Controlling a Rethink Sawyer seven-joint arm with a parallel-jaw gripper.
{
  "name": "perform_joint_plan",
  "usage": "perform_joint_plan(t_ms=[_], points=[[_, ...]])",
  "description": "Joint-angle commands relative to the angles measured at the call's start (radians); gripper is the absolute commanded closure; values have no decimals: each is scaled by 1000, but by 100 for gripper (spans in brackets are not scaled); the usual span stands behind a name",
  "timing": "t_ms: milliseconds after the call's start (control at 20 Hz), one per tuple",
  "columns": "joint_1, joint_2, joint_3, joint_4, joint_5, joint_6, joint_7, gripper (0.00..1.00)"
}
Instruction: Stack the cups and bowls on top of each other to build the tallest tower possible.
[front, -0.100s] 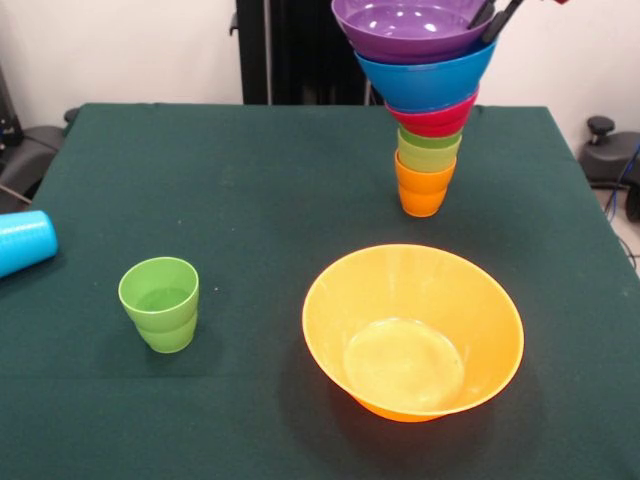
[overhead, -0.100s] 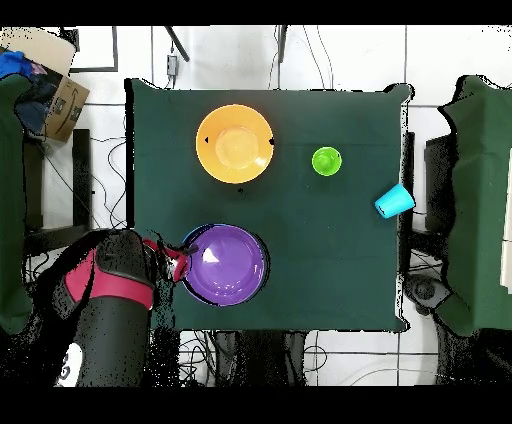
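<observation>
Front view: the tower (front, -0.100s: 425, 120) stands on the table (front, -0.100s: 250, 200) at about one o'clock, orange cup (front, -0.100s: 423, 188) lowest, then a lime green cup (front, -0.100s: 428, 150), a red bowl (front, -0.100s: 436, 118), a blue bowl (front, -0.100s: 428, 80) and the purple bowl (front, -0.100s: 410, 28) on top. The gripper (front, -0.100s: 495, 18) shows as dark fingers at the purple bowl's rim at the two o'clock edge; whether they clamp it cannot be told. The large orange bowl (front, -0.100s: 412, 330) sits upright at five o'clock. The stepped green cup (front, -0.100s: 160, 303) stands at eight o'clock, and a light blue cup (front, -0.100s: 22, 242) lies on its side at nine o'clock.

Overhead view: the purple bowl (overhead, -0.100s: 226, 263) tops the tower at seven o'clock, with the gripper (overhead, -0.100s: 183, 258) at its rim on the nine o'clock side. The large orange bowl (overhead, -0.100s: 234, 143) sits at eleven o'clock, the green cup (overhead, -0.100s: 326, 161) at one o'clock, and the blue cup (overhead, -0.100s: 395, 201) at the three o'clock table edge.
</observation>
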Motion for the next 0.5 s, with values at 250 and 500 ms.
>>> perform_joint_plan(t_ms=[250,500], points=[[5,24,49,-41,-50,-21,-16,100],[5,24,48,-38,-51,-24,-17,100]])
